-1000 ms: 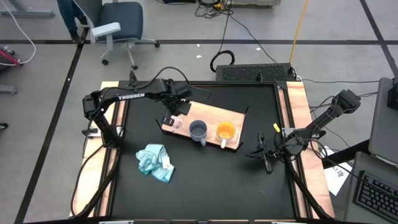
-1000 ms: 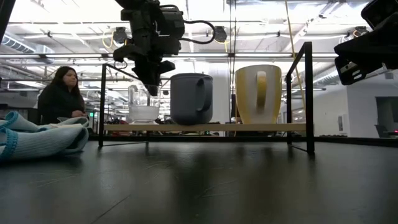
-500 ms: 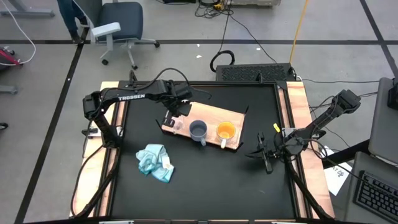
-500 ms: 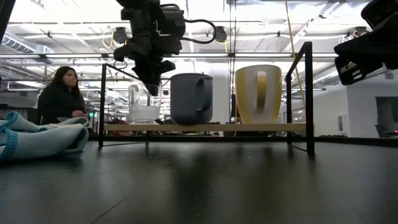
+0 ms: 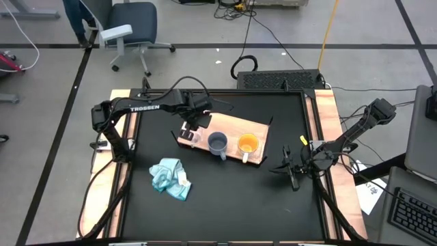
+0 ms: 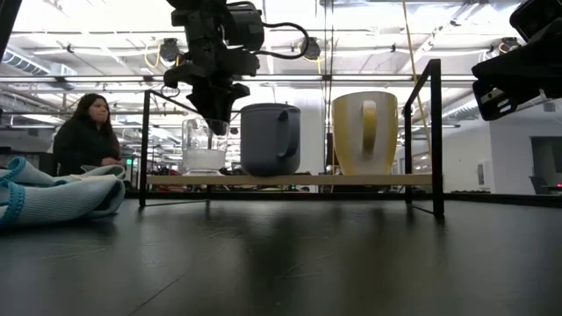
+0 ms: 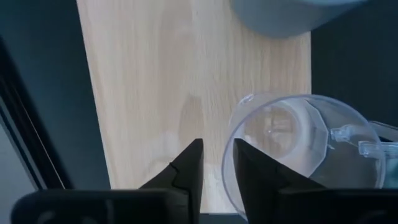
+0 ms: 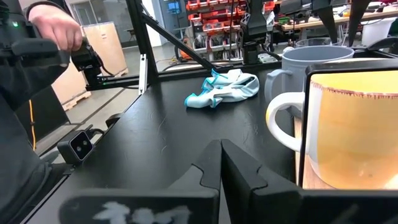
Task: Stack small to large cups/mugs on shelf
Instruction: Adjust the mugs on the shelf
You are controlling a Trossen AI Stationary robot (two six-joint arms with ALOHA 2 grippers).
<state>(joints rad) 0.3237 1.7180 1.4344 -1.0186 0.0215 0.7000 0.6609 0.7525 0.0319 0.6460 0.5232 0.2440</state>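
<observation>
The shelf [image 5: 235, 126] is a light wooden board on a black frame. On it stand, from the table's left to right, the small clear glass cup [image 6: 202, 149], the grey-blue mug [image 5: 218, 143] and the orange mug [image 5: 247, 143] with its white handle. My left gripper [image 7: 217, 155] points down over the clear cup's rim, its fingers a narrow gap apart. My right gripper [image 5: 292, 171] is shut and empty, low near the table's right edge. My left gripper points down over the clear cup's rim [image 7: 225, 168], with the rim's edge running through the narrow gap between the fingers. I cannot tell whether either finger touches the glass. The cup stands upright with its base on the shelf.
A light blue cloth [image 5: 169, 178] lies crumpled on the black tabletop near the front left. The shelf's black frame posts [image 6: 435, 132] rise at its corners. A person sits beyond the table's far side [image 6: 83, 132].
My left gripper has risen a little over the clear cup. The cup stays standing on the shelf.
</observation>
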